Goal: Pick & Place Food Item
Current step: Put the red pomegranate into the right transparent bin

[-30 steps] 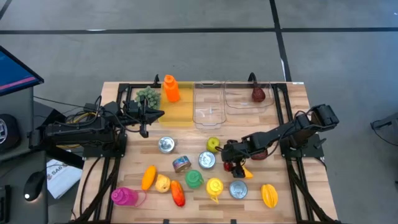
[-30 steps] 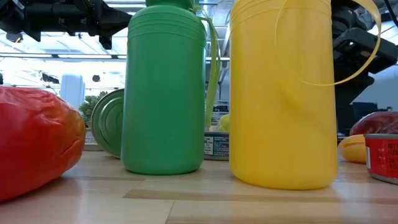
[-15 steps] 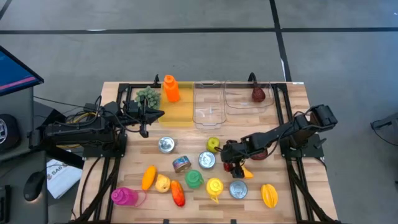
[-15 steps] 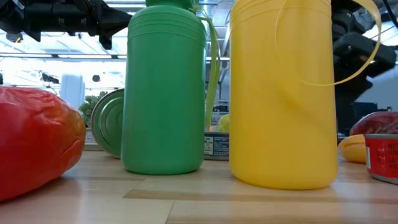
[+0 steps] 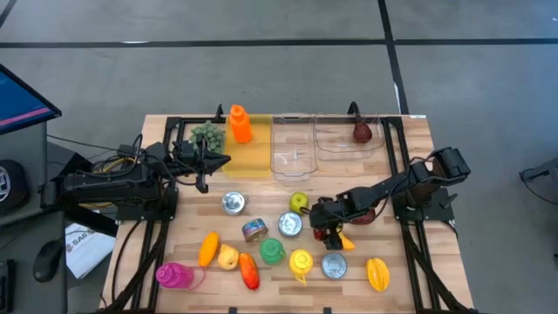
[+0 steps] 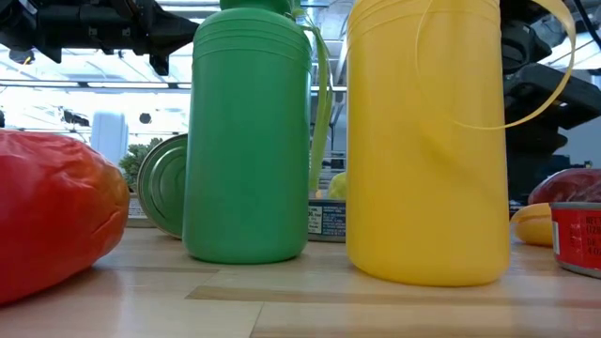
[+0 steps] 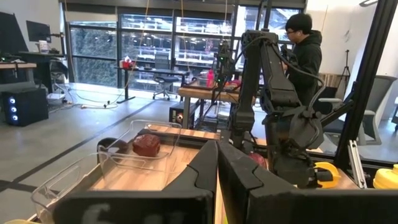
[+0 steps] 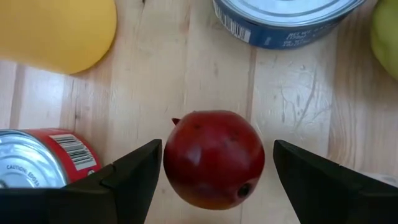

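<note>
Pomegranate [image 8: 214, 158] sits on the table [image 5: 410, 262] between my right gripper [image 8: 214, 171] fingers, spread wide, seemingly not touching | red can [image 8: 40, 162] and blue-labelled can [image 8: 286, 18] close by | left gripper [image 7: 216, 163] closed, empty, near the clear bins [image 5: 292, 144]

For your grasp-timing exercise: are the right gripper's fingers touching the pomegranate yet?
Apart. The right wrist view shows the right gripper open, with wood visible between each of its fingers and the pomegranate lying on the table.

The wooden table [image 5: 410, 270] carries cans [image 5: 334, 265], bottles [image 5: 173, 276] and fruit [image 5: 377, 273].
</note>
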